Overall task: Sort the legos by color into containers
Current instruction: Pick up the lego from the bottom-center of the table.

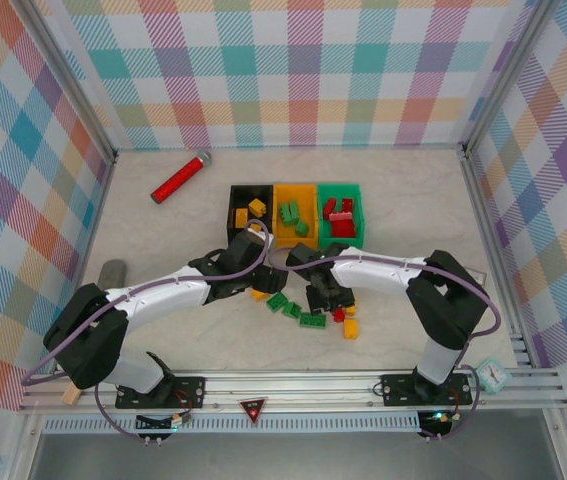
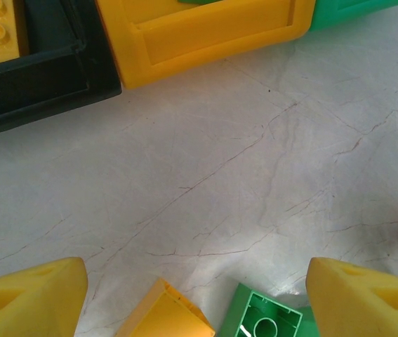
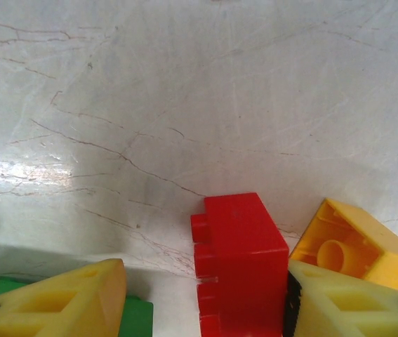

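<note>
1. The left hand hangs low over the table, just in front of the bins. Its fingers are spread wide with nothing between them. An orange brick and a green brick lie right beneath it.
2. The bins stand touching in a row. The black bin holds yellow legos, the orange-yellow bin holds green ones, and the green bin holds red ones.
3. In front of the bins we see the loose legos in a small cluster on the table between the two hands. They are green and yellow, with one red.
4. The right hand is down over that cluster, half spread around a red brick. The brick sits against one finger with a clear gap to the other, so we read it as released, not yet grasping. An upturned yellow brick lies just beside that finger.
5. We judge the step in hand to be the pick of the red brick, with the sort well along.
6. Next, the right hand should close squarely without catching the yellow brick. It should then lift and carry the red brick to the green bin, where the other red ones lie.
</note>
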Controlling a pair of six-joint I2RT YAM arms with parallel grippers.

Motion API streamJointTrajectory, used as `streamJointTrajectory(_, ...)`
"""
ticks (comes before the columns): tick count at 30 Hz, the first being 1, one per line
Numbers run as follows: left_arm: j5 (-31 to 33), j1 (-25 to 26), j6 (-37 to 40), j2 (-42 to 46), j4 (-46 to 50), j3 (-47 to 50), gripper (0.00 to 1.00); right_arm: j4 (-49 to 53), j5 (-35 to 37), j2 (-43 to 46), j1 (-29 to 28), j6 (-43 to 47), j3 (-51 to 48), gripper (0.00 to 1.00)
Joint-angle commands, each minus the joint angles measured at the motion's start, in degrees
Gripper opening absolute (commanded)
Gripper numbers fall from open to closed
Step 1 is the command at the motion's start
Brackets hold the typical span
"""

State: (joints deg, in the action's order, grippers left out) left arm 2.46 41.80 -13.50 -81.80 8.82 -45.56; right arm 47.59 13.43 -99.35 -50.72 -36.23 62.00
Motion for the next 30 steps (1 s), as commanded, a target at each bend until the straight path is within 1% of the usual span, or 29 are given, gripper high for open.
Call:
streamJointTrajectory(1, -0.7, -0.6, 0.0, 0.1, -0.6, 0.1, 0.81, -1.6, -0.7, -1.3, 0.1, -0.4, -0.6, 0.58)
streamJointTrajectory(4, -0.6, -0.6, 0.0, 0.0, -0.6, 0.1, 0.82, -2.5, -1.5, -1.3, 0.0, 0.2, -0.8, 0.53)
streamJointTrajectory(7, -0.7, -0.6, 0.0, -0.2, -0.7, 0.1, 0.82, -3.3, -2.1, -0.4, -0.2, 0.6, -1.2, 0.43)
streamJointTrajectory(13, -0.7, -0.6, 0.0, -0.4, -0.7, 0.1, 0.82, -4.3, -1.8, 2.1, -0.3, 0.9, -2.2, 0.28)
streamJointTrajectory(14, -0.8, -0.6, 0.0, -0.4, -0.8, 0.1, 0.81, -4.4, -1.8, 2.4, -0.3, 1.0, -2.2, 0.26)
streamJointTrajectory(18, -0.9, -0.6, 0.0, -0.5, -0.8, 0.1, 0.82, -5.3, -1.4, 4.1, -0.3, 1.6, -2.2, 0.24)
streamJointTrajectory(20, -0.8, -0.6, 0.1, -0.6, -0.8, 0.1, 0.82, -5.6, -0.6, 5.3, -0.3, 2.1, -1.8, 0.21)
streamJointTrajectory(21, -0.8, -0.6, 0.1, -0.6, -0.8, 0.1, 0.81, -5.7, -0.2, 6.0, -0.3, 2.4, -1.3, 0.19)
streamJointTrajectory(23, -0.5, -0.6, 0.1, -0.6, -0.8, 0.0, 0.82, -5.6, 0.7, 7.2, -0.2, 3.2, -0.2, 0.09)
streamJointTrajectory(24, -0.6, -0.6, 0.1, -0.7, -0.7, 0.0, 0.81, -5.7, 1.3, 7.8, -0.1, 3.6, 0.5, 0.08)
streamJointTrajectory(27, -0.6, -0.6, 0.1, -0.7, -1.0, 0.1, 0.81, -5.9, 2.2, 9.1, 0.6, 5.4, 2.6, 0.0)
streamJointTrajectory(30, -0.6, -0.6, 0.1, -0.3, -1.9, 0.7, 0.81, -6.6, 2.0, 9.4, 2.4, 7.1, 4.6, 0.0)
